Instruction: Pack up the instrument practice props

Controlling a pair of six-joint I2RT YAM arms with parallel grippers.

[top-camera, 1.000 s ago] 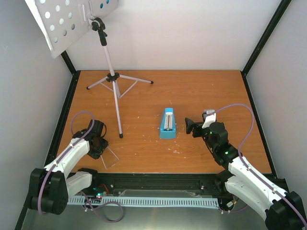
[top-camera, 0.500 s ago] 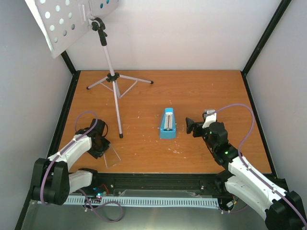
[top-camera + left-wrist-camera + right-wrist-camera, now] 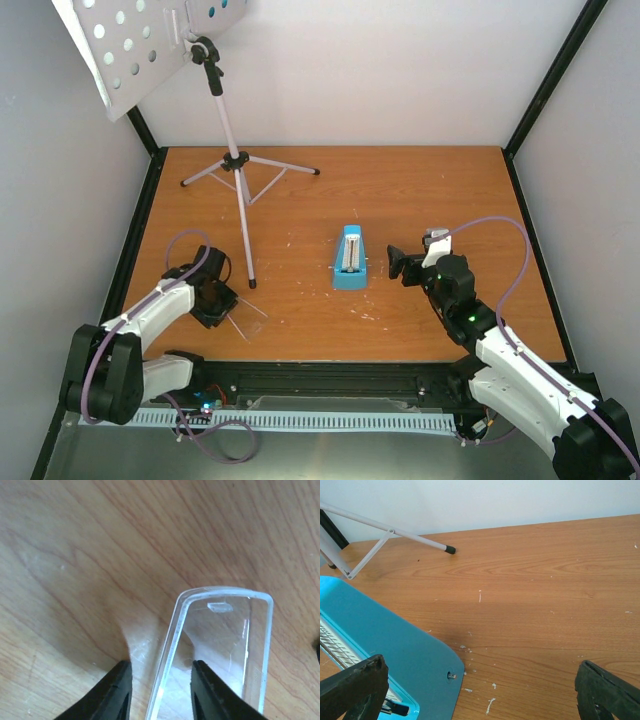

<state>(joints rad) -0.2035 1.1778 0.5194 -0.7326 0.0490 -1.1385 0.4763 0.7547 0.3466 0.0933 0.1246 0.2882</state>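
Your left gripper [image 3: 160, 666] straddles clear cover [image 3: 222, 645] wall, clamp unclear: slick rim may slip, scrape tabletop [image 3: 75, 555]. Right gripper [image 3: 480, 665] gapes wide near metronome [image 3: 385, 635].

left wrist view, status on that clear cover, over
Left gripper astride clear cover edge, grip unconfirmed. Right gripper open beside metronome. Stand leg close by.

Overhead plus close wrists; shared metronome [image 3: 349, 258] [image 3: 380, 640]
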